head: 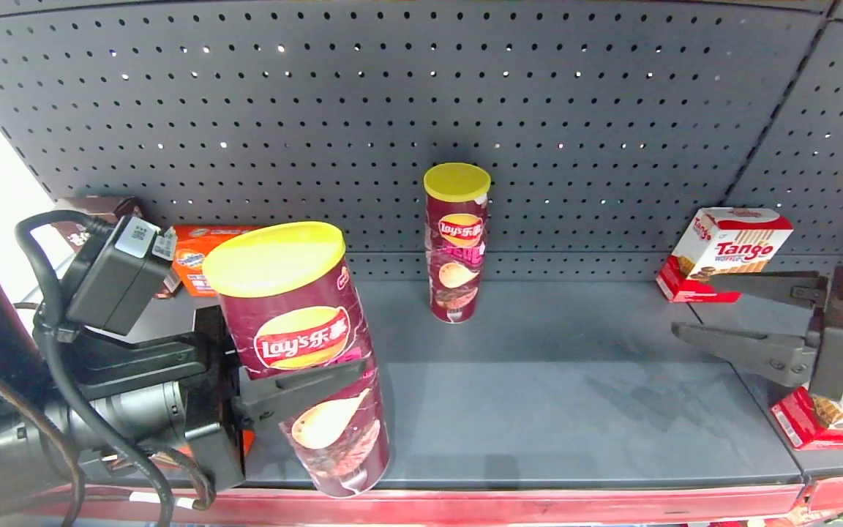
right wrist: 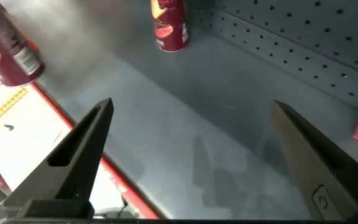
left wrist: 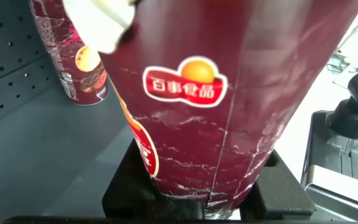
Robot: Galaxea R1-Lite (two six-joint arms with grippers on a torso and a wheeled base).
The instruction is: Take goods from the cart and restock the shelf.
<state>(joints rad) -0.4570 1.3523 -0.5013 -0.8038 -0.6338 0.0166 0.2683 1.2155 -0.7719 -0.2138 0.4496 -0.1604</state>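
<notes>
the chip can (head: 297,351) is a tall round tube with a glossy maroon wrap, a flat yellow plastic lid and a lower half printed with a chip and meat. it sits at the front left of the shelf (head: 538,395), leaning a little, its base right at the red front lip (head: 465,505); whether the base rests on the board cannot be told. the left gripper (head: 312,369) is clamped around the can's middle, one flat black finger lying across the label and the other behind the tube. in the left wrist view the tube's seam and wrinkled wrap fill the space between the jaws.

a second can (head: 456,245) of the same kind stands upright farther back, near the middle of the shelf, just in front of the back panel (head: 392,95), well apart from the held one. the panel is dark grey metal punched with rows of small round holes; the shelf board is smooth matt grey.

the right gripper (head: 692,304) hangs over the right end of the shelf, its two long tapered dark fingers spread wide with nothing between them and touching nothing.

a red-and-white wafer box (head: 729,252) leans against the panel behind that gripper, another box of that sort (head: 831,421) lies below it, and an orange box (head: 198,256) lies flat at the back left.
</notes>
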